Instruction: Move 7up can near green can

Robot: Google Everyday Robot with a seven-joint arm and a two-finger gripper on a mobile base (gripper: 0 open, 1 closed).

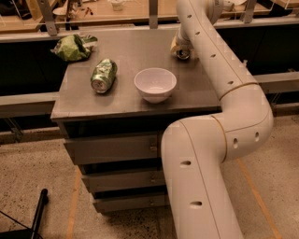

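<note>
A grey drawer cabinet (112, 149) stands on speckled floor (32, 172), a wooden bench (135, 11), perhaps, behind.

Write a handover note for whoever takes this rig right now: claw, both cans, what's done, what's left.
The claw is only partly seen; the rest is hidden behind the arm over the far right of the table, by the 7up can.
The 7up can lies on its side at the far right, partly covered by the arm.
The green can lies on its side on the left part of the table, silver end toward the camera.
A white bowl sits between the cans, and a green bag lies at the far left corner.
Done: no move visible; the cans are well apart.
Left: take the 7up can past the bowl and set it by the green can.
</note>
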